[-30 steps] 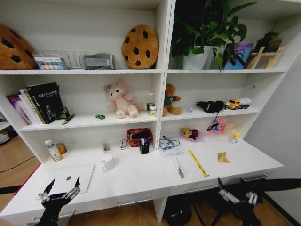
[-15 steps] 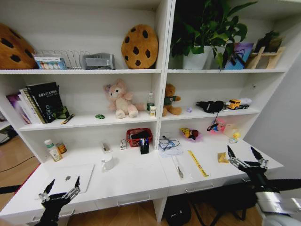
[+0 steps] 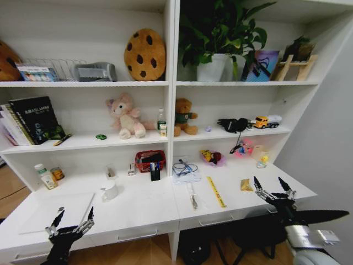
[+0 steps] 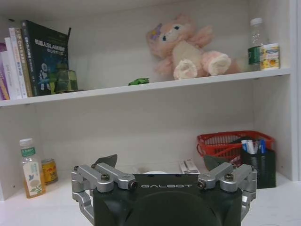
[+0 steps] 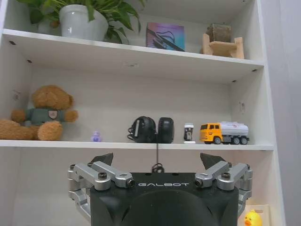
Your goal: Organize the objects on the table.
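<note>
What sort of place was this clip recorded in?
Most likely a study or home-office corner, possibly staged: a long white desk built into white shelving, with books, plush toys and a potted plant on the shelves. Both open grippers, left and right, hover at the desk's front edge.

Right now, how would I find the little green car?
Find the pink plush on the middle shelf left of the divider. Just left of it sits the car, small, flat and green, between the plush and a pen by the books.
</note>
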You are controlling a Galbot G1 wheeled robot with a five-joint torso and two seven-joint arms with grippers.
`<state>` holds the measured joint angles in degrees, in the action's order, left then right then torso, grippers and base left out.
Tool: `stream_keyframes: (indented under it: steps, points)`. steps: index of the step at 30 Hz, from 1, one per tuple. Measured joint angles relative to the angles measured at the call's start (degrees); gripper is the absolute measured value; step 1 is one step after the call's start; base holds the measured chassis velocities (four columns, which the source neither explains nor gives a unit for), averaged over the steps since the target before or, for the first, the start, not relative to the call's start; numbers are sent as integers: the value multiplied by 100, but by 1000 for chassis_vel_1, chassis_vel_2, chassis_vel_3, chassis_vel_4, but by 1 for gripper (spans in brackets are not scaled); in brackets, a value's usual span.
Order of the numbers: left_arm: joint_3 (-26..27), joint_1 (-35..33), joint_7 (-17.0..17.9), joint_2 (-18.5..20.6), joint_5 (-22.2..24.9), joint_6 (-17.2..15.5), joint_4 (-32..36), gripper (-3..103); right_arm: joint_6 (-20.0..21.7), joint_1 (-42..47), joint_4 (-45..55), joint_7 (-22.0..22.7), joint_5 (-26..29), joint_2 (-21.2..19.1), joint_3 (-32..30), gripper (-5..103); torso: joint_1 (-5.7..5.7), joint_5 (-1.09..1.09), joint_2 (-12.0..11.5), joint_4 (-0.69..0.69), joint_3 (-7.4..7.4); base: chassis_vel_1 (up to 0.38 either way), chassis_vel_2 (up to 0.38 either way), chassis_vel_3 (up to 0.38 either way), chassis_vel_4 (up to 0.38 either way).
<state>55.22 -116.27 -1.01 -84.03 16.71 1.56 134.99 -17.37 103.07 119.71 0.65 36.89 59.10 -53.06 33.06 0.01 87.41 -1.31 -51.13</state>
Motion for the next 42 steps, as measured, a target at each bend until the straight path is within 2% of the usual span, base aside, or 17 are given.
stream_keyframes:
  steps: [4, 5, 8, 10, 11, 14, 15, 16, 20, 22, 23, 25, 27, 31, 32, 36, 42]
  points:
    - [-1, 0, 0, 0, 0, 0, 0, 100, 48, -74, -39, 6, 12, -20, 71, 100, 0, -5, 0, 1, 0, -316, -302, 297, 297]
    - [1, 0, 1, 0, 0, 0, 0, 100, 63, -108, -72, 11, 31, -35, 105, 100, -2, 3, 2, 1, 1, -307, -318, 303, 295]
    - [-1, 0, -1, 0, 0, 0, 0, 100, 75, -201, -154, 35, 118, -92, 154, 100, 1, 2, -1, 1, -1, -328, -341, 328, 356]
    - [-1, 0, -1, -1, 0, 0, 0, 100, 84, -331, -257, 92, 137, -140, 196, 100, 0, -5, 0, 0, 0, -284, -294, 317, 243]
    - [-1, 0, -1, -1, 0, 0, 0, 100, 133, -515, -351, 132, 71, -198, 246, 100, -1, 7, 0, 2, 0, -284, -245, 246, 243]
    - [-1, 0, -2, -1, 0, 0, 0, 100, 300, -706, -336, 228, 43, -289, 329, 100, 1, 2, -1, 0, -1, -78, -186, 124, 99]
    - [-2, 0, -2, -1, 0, 0, 1, 100, 561, -852, -182, 334, 103, -380, 432, 100, -1, -2, 0, 2, 0, -19, -75, 103, -5]
    - [-2, 0, -2, -1, 0, 0, 1, 100, 561, -852, -182, 334, 103, -380, 432, 100, -1, -2, 0, 2, 0, -19, -75, 103, -5]
    - [0, 1, 0, 0, 0, 0, 0, 100, 1078, -1027, -167, 316, 77, -561, 621, 100, 0, -5, 0, 0, 0, 20, 53, -32, -60]
    - [2, 1, 2, 1, 0, 0, 0, 100, 1784, -1151, -207, 293, 304, -724, 791, 100, 0, -3, 0, 2, 0, 68, 123, -77, -86]
    - [2, 1, 2, 1, 0, 0, 0, 100, 1784, -1151, -207, 293, 304, -724, 791, 100, 0, -3, 0, 2, 0, 95, 123, -89, -74]
    - [3, 0, 3, 2, 0, 0, 0, 100, 2543, -1507, -374, 384, 703, -872, 1093, 100, 0, -4, 0, 1, 0, 24, 34, -44, -22]
    - [3, 0, 2, 0, 0, 0, 0, 100, 2934, -1865, -600, 565, 915, -958, 1403, 100, 0, -1, 0, 1, 0, 0, 0, 0, 0]
    - [2, 0, 2, 0, 0, 0, 0, 100, 3239, -2244, -828, 787, 1068, -1038, 1831, 102, 0, 1, 0, 1, 0, 0, 0, 0, 0]
    - [1, 0, 1, 0, 0, 0, 0, 100, 3351, -2490, -996, 850, 1087, -1075, 2082, 98, 0, 0, 0, 1, -1, 0, 0, 0, 0]
    - [0, 0, 1, -1, 0, 0, 0, 100, 3448, -3020, -1306, 940, 1144, -1101, 2545, 94, 0, 0, 0, 0, -1, 0, 0, 0, 0]
    - [0, 0, 0, 0, 0, 0, 0, 100, 3447, -4253, -2016, 1240, 1115, -1023, 3727, 89, 0, -2, 0, 2, -1, 0, 0, 0, 0]
